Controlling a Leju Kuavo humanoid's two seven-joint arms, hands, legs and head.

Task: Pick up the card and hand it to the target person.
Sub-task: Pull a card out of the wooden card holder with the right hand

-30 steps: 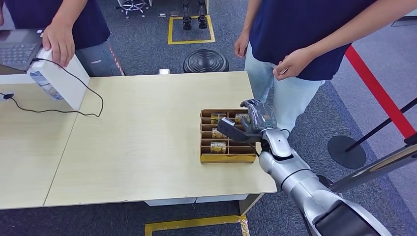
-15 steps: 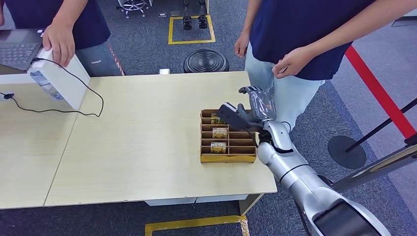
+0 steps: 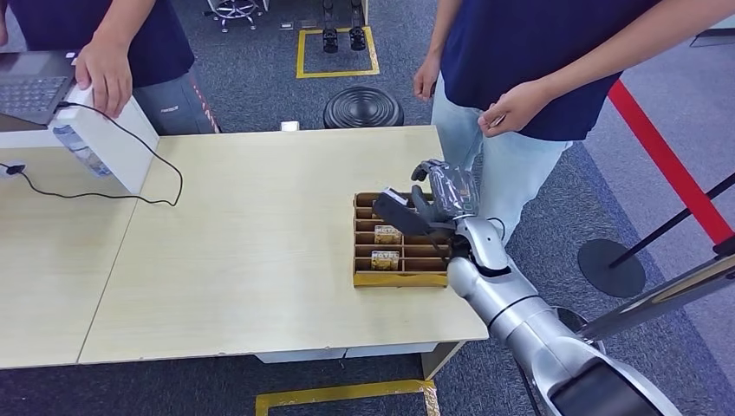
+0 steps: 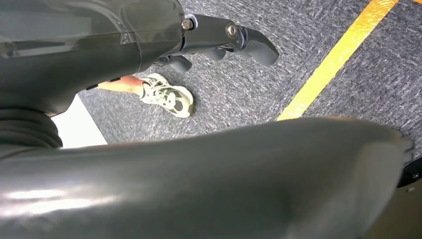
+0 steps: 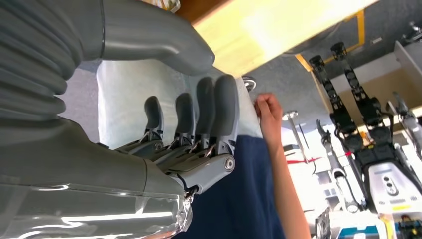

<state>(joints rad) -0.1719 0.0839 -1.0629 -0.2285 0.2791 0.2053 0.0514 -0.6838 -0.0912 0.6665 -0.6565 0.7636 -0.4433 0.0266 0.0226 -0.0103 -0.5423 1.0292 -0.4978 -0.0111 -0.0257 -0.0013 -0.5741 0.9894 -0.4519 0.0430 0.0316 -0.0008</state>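
- Up and leftward went the right hand (image 3: 422, 201) since a second before, rising over the top end of the tray (image 3: 400, 279), right of centre.
- Its fingers (image 5: 199, 117) were spread, thumb apart, nothing visibly held.
- Cards (image 3: 386, 234) sat in the tray's slots; none lifted, so pick-up and handover remained.
- Wrist view showed the person (image 5: 239, 199) just beyond the fingers.
- Left hand (image 4: 219, 42) hung over carpet, apparently holding nothing.

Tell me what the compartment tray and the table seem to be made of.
Tray: looks like brown cardboard, matte, with thin slotted dividers. Table: pale wood-look top, probably laminate, smooth with faint grain and a slight sheen.
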